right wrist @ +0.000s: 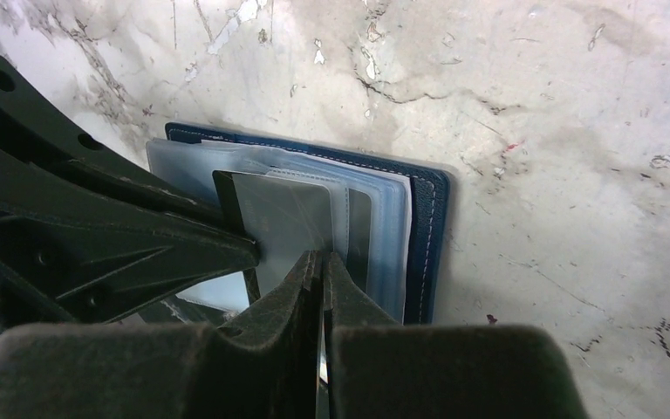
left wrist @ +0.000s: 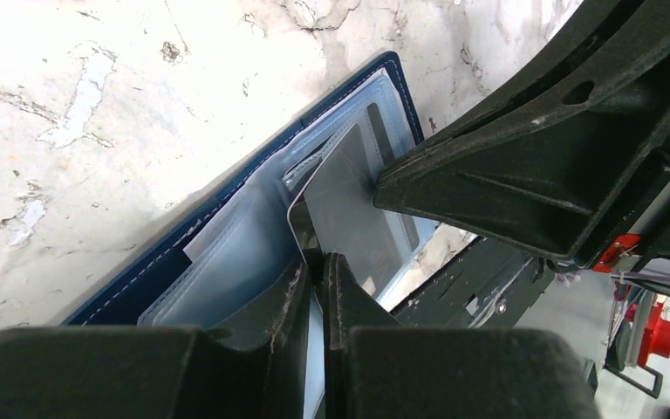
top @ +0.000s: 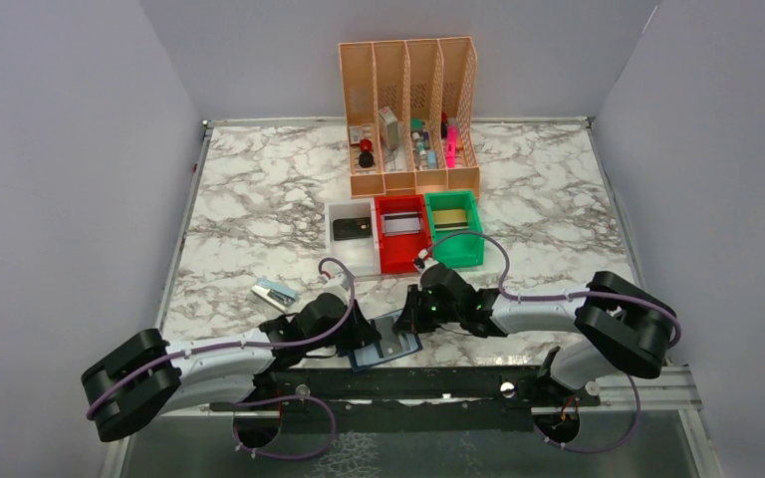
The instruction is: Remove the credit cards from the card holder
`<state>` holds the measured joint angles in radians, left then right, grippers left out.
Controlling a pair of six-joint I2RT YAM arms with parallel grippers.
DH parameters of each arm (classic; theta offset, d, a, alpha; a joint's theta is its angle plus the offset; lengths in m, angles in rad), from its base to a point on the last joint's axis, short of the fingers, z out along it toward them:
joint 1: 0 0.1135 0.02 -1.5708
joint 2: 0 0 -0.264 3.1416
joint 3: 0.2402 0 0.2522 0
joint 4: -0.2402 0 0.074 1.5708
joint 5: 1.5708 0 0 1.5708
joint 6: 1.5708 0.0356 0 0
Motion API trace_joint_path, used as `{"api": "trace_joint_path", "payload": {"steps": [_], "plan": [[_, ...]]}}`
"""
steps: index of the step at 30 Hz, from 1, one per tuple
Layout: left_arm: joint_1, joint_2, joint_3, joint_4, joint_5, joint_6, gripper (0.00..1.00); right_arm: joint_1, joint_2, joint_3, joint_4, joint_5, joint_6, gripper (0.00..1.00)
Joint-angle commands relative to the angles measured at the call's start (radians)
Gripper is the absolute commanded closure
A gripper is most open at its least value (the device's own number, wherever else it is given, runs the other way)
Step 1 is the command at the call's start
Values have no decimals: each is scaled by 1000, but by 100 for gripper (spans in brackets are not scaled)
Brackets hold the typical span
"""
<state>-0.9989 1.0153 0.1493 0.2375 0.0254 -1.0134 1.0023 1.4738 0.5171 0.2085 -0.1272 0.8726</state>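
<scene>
The navy card holder [top: 383, 347] lies open at the near edge of the marble table [top: 259, 219], between the two arms. The left fingers [left wrist: 292, 292] are pinched together on the lower corner of a silver-grey card [left wrist: 349, 205] that sticks partly out of the holder. The right fingers [right wrist: 349, 292] are closed too, apparently clamping the edge of a see-through pocket [right wrist: 384, 218] beside that card.

Lab test cell: grey partition walls [top: 60, 149] around marble-patterned table [top: 259, 199].
</scene>
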Motion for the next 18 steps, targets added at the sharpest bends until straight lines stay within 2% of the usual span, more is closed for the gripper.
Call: {"api": "trace_joint_path", "payload": {"steps": [1,4,8,10,14,18], "plan": [[-7,-37,-8,-99,-20,33,89,10,46,2,-91,35,-3,91],[-7,-61,-14,-81,-4,34,74,10,53,7,-91,35,-2,91],[-7,-79,-35,-16,32,29,74,10,56,11,-92,35,-1,91],[-7,-79,-45,15,46,23,79,10,55,11,-95,38,0,91],[-7,-85,-45,20,45,20,95,10,51,9,-106,47,3,91],[-7,-120,-47,-18,25,16,100,10,51,12,-123,58,5,91]]}}
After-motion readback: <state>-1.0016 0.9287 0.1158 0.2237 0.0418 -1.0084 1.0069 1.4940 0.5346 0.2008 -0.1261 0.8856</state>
